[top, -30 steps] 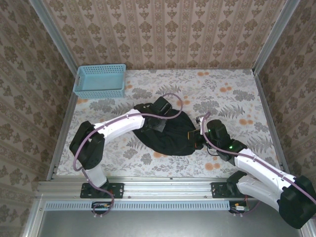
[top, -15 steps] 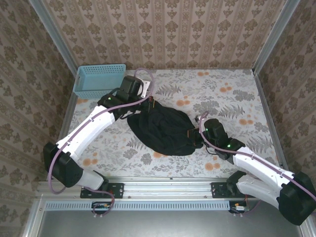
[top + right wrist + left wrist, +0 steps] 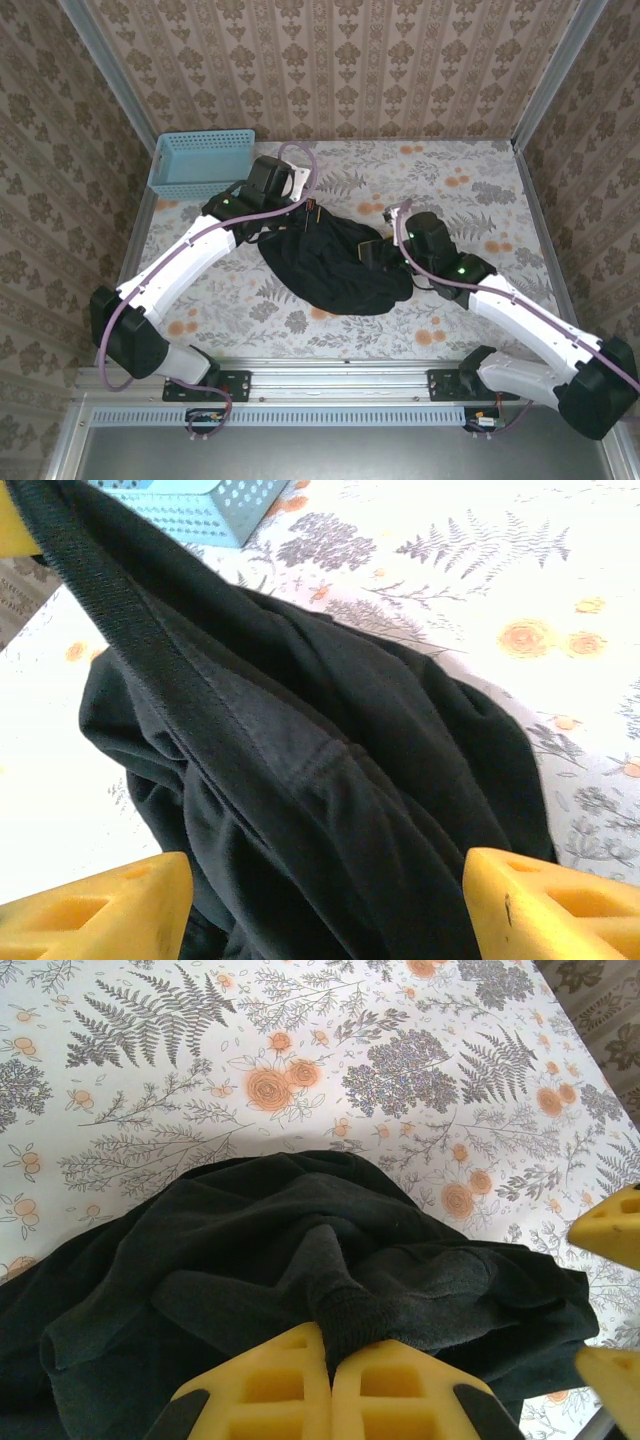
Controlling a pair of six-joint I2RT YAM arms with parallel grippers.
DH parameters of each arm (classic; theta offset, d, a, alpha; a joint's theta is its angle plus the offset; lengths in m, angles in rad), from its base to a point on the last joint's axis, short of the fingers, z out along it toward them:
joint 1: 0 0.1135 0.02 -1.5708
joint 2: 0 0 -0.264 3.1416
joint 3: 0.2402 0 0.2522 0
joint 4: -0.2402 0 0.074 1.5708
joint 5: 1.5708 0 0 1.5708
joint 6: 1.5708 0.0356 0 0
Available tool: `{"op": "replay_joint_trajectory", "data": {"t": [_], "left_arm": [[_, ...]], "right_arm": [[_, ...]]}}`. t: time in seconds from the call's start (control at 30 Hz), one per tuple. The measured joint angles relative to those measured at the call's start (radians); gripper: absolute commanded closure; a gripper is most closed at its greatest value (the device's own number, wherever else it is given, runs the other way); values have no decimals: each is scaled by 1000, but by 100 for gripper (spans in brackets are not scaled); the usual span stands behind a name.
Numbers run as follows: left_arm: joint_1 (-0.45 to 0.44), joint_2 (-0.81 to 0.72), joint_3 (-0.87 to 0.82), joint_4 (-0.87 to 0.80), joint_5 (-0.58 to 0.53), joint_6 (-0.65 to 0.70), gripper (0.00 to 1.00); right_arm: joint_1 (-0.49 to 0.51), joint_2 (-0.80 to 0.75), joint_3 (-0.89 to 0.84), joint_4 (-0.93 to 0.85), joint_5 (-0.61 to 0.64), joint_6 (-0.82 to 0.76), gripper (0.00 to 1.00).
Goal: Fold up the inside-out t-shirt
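The black t-shirt (image 3: pixel 335 265) lies bunched in a heap at the middle of the floral table. My left gripper (image 3: pixel 306 213) is at its far left edge, yellow fingers (image 3: pixel 270 1385) shut on a ribbed fold of the shirt (image 3: pixel 350 1300). My right gripper (image 3: pixel 372 252) hovers over the shirt's right part with its jaws wide open; black cloth (image 3: pixel 330 800) lies between and below the two yellow fingertips (image 3: pixel 545 905), apart from them. A taut hemmed band of the shirt (image 3: pixel 150 650) runs up to the left gripper's finger in the right wrist view.
A light blue plastic basket (image 3: pixel 203 165) stands at the far left corner of the table, also in the right wrist view (image 3: pixel 190 505). Patterned walls close in the table on three sides. Bare floral tabletop (image 3: pixel 470 185) spreads at the far right.
My left arm rose with its gripper still shut on a fold of the shirt. My right gripper moved from the shirt's right edge up over the cloth.
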Motion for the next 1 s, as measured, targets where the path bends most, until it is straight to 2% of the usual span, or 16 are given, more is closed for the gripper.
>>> {"op": "replay_joint_trajectory", "data": {"t": [0.13, 0.2, 0.23, 0.37, 0.47, 0.53, 0.63, 0.73, 0.87, 1.0], "left_arm": [[0, 0, 0, 0, 4, 0, 100], [0, -2, 0, 0, 5, -1, 100], [0, -3, 0, -1, 5, -1, 100], [0, -11, 6, -10, 8, 0, 100], [11, -8, 68, -55, 6, 5, 100], [30, 8, 171, -107, 2, 18, 100], [53, 65, 418, -163, -16, 52, 100], [39, 63, 566, -144, -29, 82, 100], [1, -28, 523, -79, -11, 95, 100], [17, -31, 391, -40, 27, 90, 100]], "right_arm": [[43, 98, 43, 1, 15, -10, 35], [55, 148, 62, 1, 42, -14, 44], [56, 164, 68, 1, 62, -13, 50], [56, 202, 92, -17, 169, -30, 85], [56, 208, 173, -81, 219, -53, 100], [56, 207, 264, -131, 234, -68, 100], [51, 185, 430, -201, 239, -67, 100], [33, 84, 532, -223, 227, -63, 100], [-46, -68, 546, -224, 144, -29, 100], [-81, -87, 452, -201, 67, 19, 100]]}}
